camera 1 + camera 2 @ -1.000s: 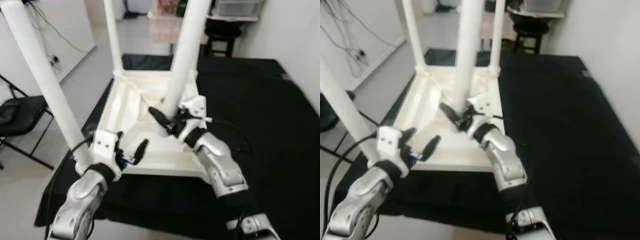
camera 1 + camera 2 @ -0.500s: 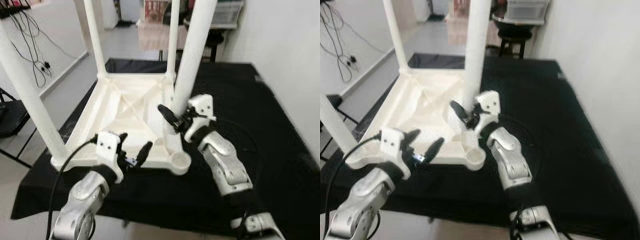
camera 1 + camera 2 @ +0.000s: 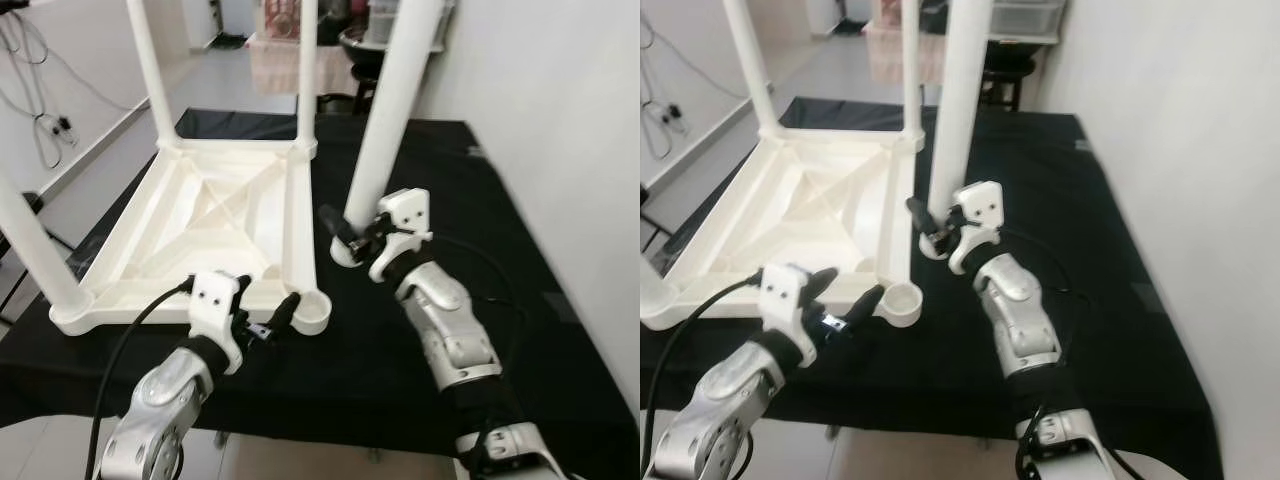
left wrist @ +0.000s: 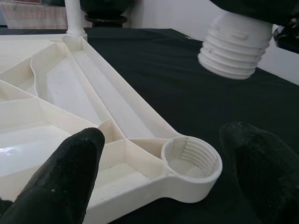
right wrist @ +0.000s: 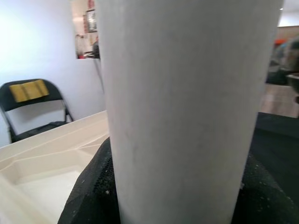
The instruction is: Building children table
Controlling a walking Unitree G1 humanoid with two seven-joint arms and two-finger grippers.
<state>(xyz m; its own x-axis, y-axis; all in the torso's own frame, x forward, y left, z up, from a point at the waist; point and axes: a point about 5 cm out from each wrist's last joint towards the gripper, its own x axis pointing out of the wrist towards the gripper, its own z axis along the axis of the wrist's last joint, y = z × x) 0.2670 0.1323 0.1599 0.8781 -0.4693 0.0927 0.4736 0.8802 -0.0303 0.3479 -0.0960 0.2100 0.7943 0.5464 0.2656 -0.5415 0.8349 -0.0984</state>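
Note:
A white plastic children's table (image 3: 200,210) lies upside down on a black cloth (image 3: 470,180), with three legs standing up from its corners. Its near right corner has an empty threaded socket (image 3: 314,313) (image 4: 191,161). My right gripper (image 3: 350,232) is shut on a fourth white leg (image 3: 395,120) (image 5: 187,107), held upright. The leg's threaded end (image 4: 236,46) hangs well above the cloth, to the right of the table's edge and beyond the socket. My left gripper (image 3: 265,300) is open, its fingers (image 4: 60,177) either side of the socket corner.
The cloth's front edge runs close below my arms. A white wall rises on the right. A dark stool (image 3: 360,40) stands behind the cloth, cables (image 3: 40,130) hang at far left, and a folding chair (image 5: 32,93) stands beyond the table.
The camera has swung. My right gripper has carried the leg from over the table's underside to the right, off its edge. My left gripper now sits at the socket corner.

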